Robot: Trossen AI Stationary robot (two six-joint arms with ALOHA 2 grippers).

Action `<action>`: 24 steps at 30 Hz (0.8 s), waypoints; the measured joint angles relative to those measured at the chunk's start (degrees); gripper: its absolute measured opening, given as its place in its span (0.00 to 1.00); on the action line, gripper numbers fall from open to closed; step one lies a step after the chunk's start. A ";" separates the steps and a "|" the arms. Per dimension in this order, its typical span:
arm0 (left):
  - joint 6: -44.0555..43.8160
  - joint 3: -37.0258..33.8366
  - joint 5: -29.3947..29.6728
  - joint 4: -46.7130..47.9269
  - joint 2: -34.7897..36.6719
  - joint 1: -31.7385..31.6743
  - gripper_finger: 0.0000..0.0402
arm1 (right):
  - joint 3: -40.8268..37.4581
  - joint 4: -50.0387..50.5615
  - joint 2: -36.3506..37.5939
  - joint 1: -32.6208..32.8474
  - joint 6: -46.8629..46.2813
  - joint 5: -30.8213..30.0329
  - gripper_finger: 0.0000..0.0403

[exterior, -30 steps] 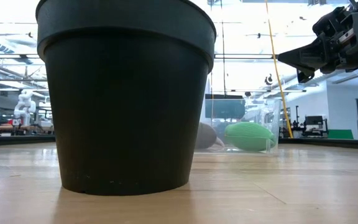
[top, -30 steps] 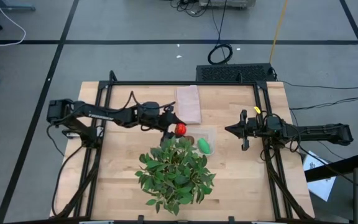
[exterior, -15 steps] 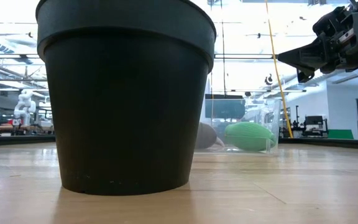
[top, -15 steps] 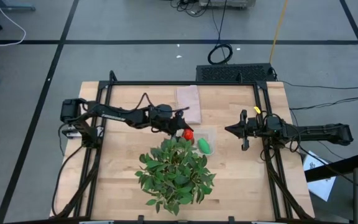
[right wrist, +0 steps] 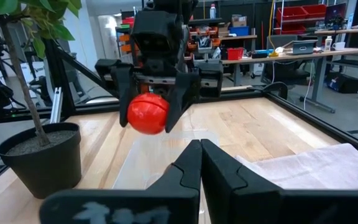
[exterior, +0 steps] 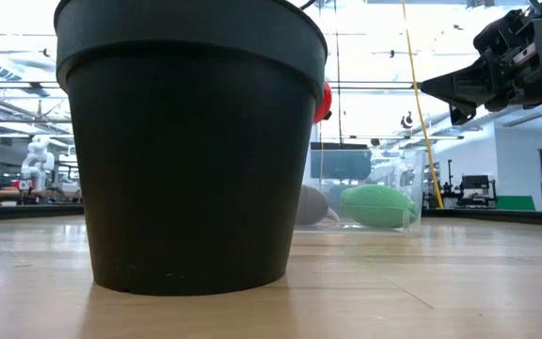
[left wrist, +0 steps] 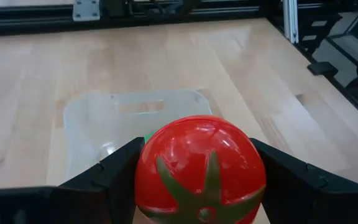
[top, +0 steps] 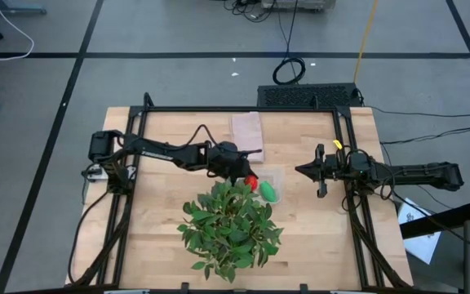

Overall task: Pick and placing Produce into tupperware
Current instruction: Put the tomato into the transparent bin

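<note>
My left gripper (top: 250, 180) is shut on the small red round piece (top: 252, 181), a toy tomato with a green star-shaped stem, and holds it in the air over the left part of the clear tupperware (top: 280, 173). In the tub lie the bright green oval (top: 268, 192) and the brown kiwi-like ball (exterior: 310, 205), both resting on its floor. From table height the red piece (exterior: 322, 102) peeks out beside the black pot, above the tupperware (exterior: 360, 184). My right gripper (top: 299, 170) waits shut, raised to the right of the tub. My left gripper pinches the red piece between its two fingers, one on each side (right wrist: 129, 112). The fingers (right wrist: 182, 93) reach in from the table's left, slanting downward. The green stem end (left wrist: 197, 199) faces back toward the wrist. The piece is lifted clear, above the tupperware (left wrist: 92, 118).
A big leafy plant (top: 231, 224) in a black pot (exterior: 191, 141) stands just near of the tub, its leaves touching the tub's near-left side. A pinkish-beige folded cloth (top: 248, 135) lies at the far edge. Bare wood stretches to the right and near-left.
My left gripper has carried the red piece toward the table's right and a little toward the near edge, from beside the cloth to above the tupperware's left part. The piece now shows beside the pot in the low view. The right arm has kept still.
</note>
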State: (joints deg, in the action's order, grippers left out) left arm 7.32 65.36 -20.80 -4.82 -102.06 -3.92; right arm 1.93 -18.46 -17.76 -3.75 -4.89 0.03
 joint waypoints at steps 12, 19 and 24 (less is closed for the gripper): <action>3.53 0.01 2.64 2.65 0.00 0.20 0.65 | 0.00 -0.11 0.00 -0.01 0.00 0.00 0.00; 4.56 0.01 2.86 3.41 0.00 0.21 0.65 | 0.00 -0.11 0.00 -0.02 0.00 0.00 0.00; 8.13 0.01 2.91 5.51 0.00 0.22 0.65 | 0.00 -0.11 0.00 0.00 0.00 0.00 0.00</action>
State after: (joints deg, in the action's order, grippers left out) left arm 15.45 65.36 -17.89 0.69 -102.06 -3.70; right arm 1.93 -18.57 -17.76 -3.75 -4.89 0.03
